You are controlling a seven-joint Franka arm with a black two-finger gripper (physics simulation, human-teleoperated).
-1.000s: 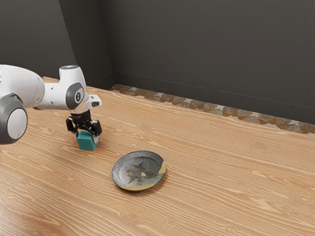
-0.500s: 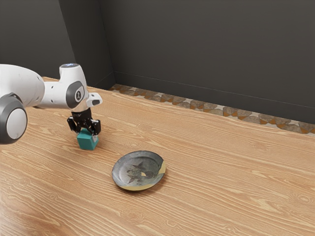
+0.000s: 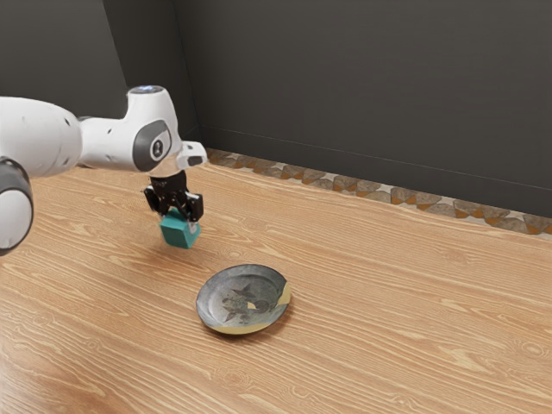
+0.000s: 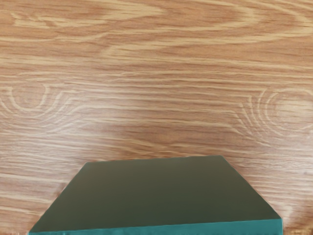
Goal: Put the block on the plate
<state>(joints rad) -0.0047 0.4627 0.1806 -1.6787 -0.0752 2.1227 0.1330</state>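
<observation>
Nearest you in the exterior view, the plate [image 3: 226, 293] lies where it was, flat on the table [image 3: 397, 319], with nothing on it. Beyond it, toward the exterior view's left, is the block [image 3: 178, 231], and this is what has changed: over the last half second it has travelled with your tool [image 3: 181, 216], up and toward the exterior view's right. You have it pinched between the two fingers, a little tilted, and it looks just lifted off the wood. In the wrist view its dark side shows at the bottom. So your grasp seems to be holding, and the carry has begun; next, bring the block across over the plate, high enough to clear the rim, then level and lower it. Farthest off stands the dark wall [image 3: 362, 86].
</observation>
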